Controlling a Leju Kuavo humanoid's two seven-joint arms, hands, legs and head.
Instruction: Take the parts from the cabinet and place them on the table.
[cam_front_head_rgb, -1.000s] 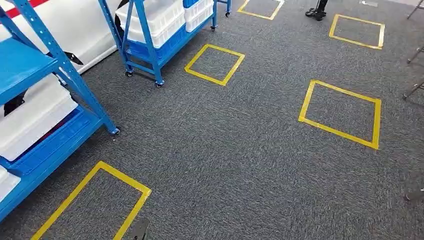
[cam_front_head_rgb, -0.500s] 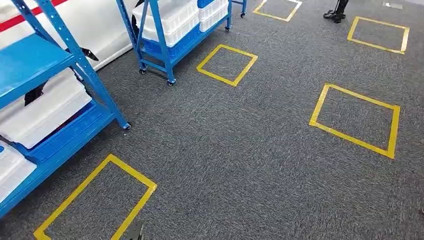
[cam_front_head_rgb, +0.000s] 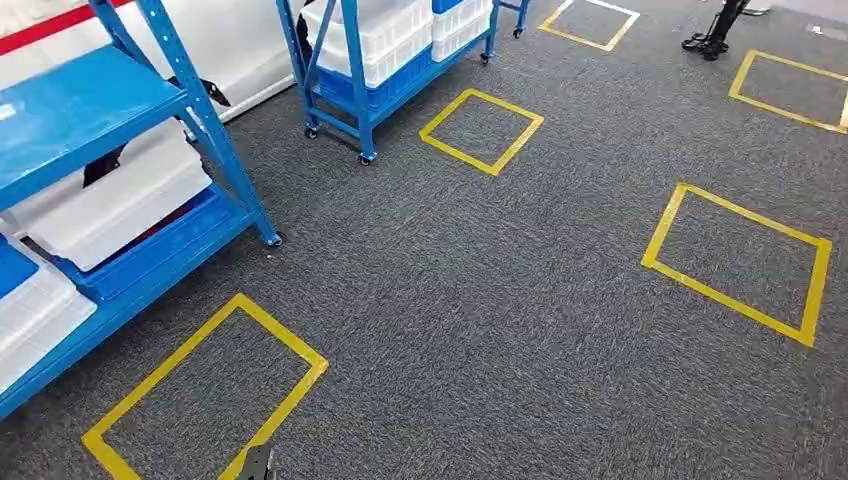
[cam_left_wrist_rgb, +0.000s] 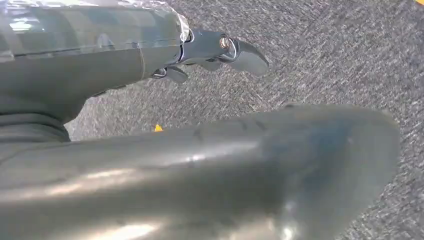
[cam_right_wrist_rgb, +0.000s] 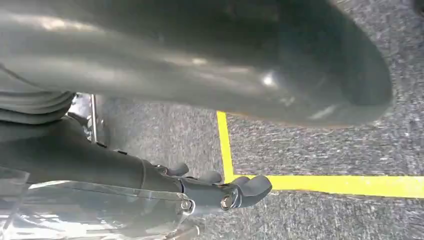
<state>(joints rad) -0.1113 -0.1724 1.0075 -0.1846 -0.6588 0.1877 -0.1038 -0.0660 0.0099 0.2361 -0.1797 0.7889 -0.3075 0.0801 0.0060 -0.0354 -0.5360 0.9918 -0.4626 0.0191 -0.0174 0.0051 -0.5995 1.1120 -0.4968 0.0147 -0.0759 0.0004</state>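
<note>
A blue shelving cabinet (cam_front_head_rgb: 205, 125) stands at the left, with white bins (cam_front_head_rgb: 120, 205) on its lower shelf. A second blue cabinet (cam_front_head_rgb: 357, 90) on castors, further back, carries more white bins (cam_front_head_rgb: 370, 35). No loose parts can be made out inside the bins. My left hand (cam_left_wrist_rgb: 215, 50) hangs above the grey carpet with its fingers loosely apart and nothing in them. My right hand (cam_right_wrist_rgb: 220, 190) also hangs free over the carpet, holding nothing, beside a yellow tape line (cam_right_wrist_rgb: 325, 184).
Grey carpet (cam_front_head_rgb: 480, 300) covers the floor, marked with yellow tape squares: one in front of the near cabinet (cam_front_head_rgb: 282, 337), one by the far cabinet (cam_front_head_rgb: 500, 155), one at the right (cam_front_head_rgb: 735, 300). A person's feet (cam_front_head_rgb: 712, 42) stand at the far back right.
The whole picture has shifted right, so the camera has turned left toward the cabinets. More of the near cabinet's shelves and bins shows now.
</note>
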